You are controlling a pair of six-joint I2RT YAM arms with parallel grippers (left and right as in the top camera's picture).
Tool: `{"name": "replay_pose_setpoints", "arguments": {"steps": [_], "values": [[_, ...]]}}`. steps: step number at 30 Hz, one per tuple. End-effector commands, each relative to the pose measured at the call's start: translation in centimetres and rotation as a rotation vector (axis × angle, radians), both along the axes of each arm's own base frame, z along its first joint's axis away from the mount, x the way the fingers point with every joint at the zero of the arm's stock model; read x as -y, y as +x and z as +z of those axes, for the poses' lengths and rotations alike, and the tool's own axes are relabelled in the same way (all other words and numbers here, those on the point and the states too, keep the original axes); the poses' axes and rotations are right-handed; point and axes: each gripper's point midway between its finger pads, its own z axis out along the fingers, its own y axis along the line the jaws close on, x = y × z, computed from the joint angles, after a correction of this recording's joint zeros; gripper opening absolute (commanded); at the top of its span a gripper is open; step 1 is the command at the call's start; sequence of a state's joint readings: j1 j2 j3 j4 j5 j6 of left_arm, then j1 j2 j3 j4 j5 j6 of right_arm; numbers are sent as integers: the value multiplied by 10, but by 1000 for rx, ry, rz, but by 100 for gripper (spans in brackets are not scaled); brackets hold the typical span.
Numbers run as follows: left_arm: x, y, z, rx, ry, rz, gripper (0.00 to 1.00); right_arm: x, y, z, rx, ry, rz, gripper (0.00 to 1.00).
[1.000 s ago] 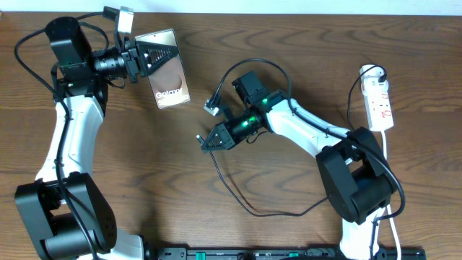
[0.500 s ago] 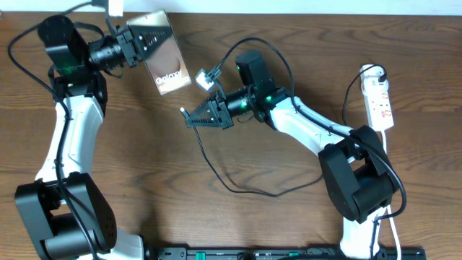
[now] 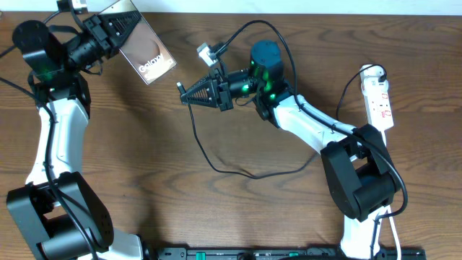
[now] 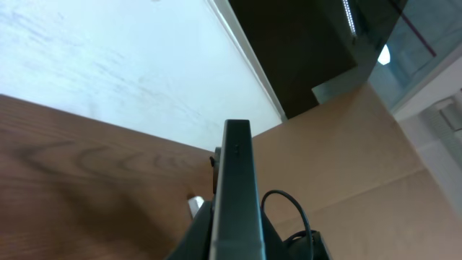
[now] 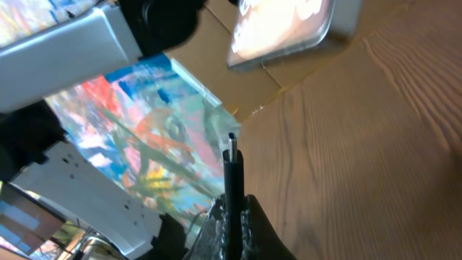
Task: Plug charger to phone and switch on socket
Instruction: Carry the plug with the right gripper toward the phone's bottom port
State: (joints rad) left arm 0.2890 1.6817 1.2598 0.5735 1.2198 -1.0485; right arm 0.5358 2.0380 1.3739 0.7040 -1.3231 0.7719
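My left gripper is shut on the phone, a brownish slab with white lettering, and holds it tilted above the table's far left. In the left wrist view the phone stands edge-on between the jaws. My right gripper is shut on the charger's plug tip, which points left toward the phone, a short gap away. The tip also shows in the right wrist view, upright between the jaws. The thin black cable loops over the table. The white socket strip lies at the far right.
A small wrist camera with its cable sits above the right gripper. The right arm's white links stretch across the middle right. The table's back edge meets a white wall behind the phone.
The left gripper has lifted the phone up and to the left. The right gripper has carried the charger tip up and left after it, and the cable loop followed.
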Motion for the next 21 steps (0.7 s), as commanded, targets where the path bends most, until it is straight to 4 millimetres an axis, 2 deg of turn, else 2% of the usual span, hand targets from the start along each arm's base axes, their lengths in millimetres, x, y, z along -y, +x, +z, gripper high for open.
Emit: {"name": "replay_pose_setpoints", "arguments": {"steps": [1,14,21], "values": [[1,-2,13,-27,-44,1,7,0,6,11,-76,-2,-25,1],[14,-18,11,-19,-21,-111,7,1,6,12,-79,0,-24,1],[17,-18,11,-16,-18,-121,7,1,2,15,-56,11,-8,1]]}}
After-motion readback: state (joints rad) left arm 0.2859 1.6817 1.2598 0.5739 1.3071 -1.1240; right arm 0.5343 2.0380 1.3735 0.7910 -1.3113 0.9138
